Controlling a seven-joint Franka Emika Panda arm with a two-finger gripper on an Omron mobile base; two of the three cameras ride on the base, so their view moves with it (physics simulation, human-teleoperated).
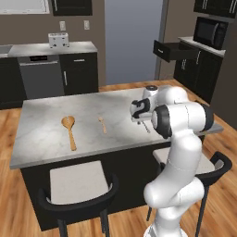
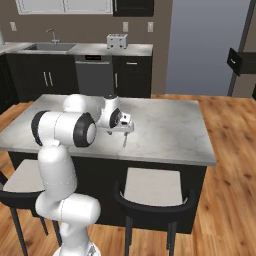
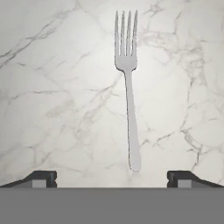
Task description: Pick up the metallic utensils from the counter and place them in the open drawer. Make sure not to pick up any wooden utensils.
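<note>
A thin silvery fork (image 3: pixel 127 87), one of the metallic utensils, lies flat on the marble counter (image 3: pixel 52 87), tines pointing away from the hand. My gripper (image 3: pixel 111 177) hovers over its handle end, open, one fingertip on each side and nothing between them. From the base the gripper (image 1: pixel 140 120) (image 2: pixel 126 131) hangs low over the counter (image 1: pixel 46 115) (image 2: pixel 170 125), just above the fork (image 1: pixel 146 126) (image 2: pixel 124 139). Two wooden utensils lie to the left: a large spoon (image 1: pixel 70 131) and a small fork (image 1: pixel 102 124). The open drawer (image 1: pixel 169 50) (image 2: pixel 239 61) juts from the far cabinets.
Two black stools (image 1: pixel 76 185) (image 1: pixel 185 159) stand at the island's near side. A toaster (image 1: pixel 59 40) sits on the back counter, with a sink (image 2: pixel 47 47) further along and a microwave (image 1: pixel 210 31) beside the drawer. Wood floor separates island and cabinets.
</note>
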